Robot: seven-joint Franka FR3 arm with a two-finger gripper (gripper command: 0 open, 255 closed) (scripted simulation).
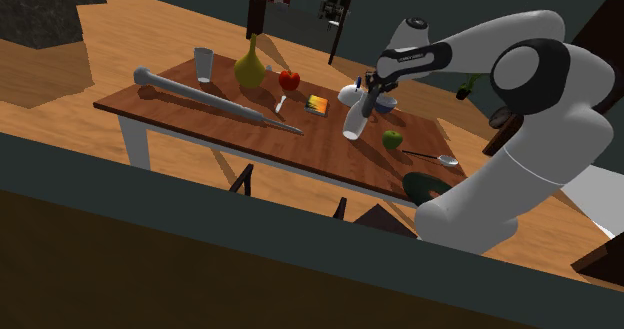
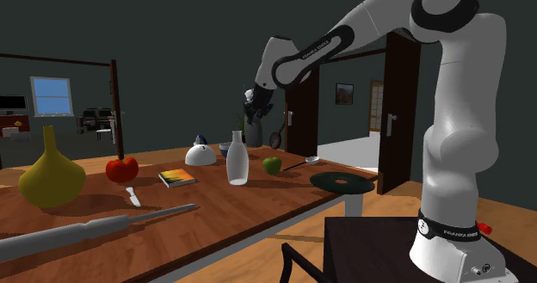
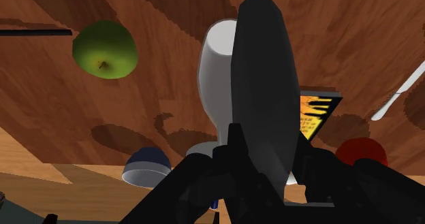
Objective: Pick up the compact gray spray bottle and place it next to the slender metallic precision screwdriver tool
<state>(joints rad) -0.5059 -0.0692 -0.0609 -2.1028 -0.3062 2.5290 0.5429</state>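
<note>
The claw point(image 2: 252, 114) is clamped on the dark gray spray bottle point(image 3: 264, 86) and holds it in the air above the table point(image 1: 320, 147), over a white bottle point(image 1: 353, 123). In the shoulder view a green apple point(image 1: 392, 138) lies just right of that white bottle. The long gray screwdriver point(image 1: 215, 102) lies well apart at the table's left end, to the left of a small book point(image 1: 317, 103).

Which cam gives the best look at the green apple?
Wrist view: the green apple is large, unobstructed, stem dimple visible. Shoulder view and second exterior view show it small, near the white bottle.
</note>
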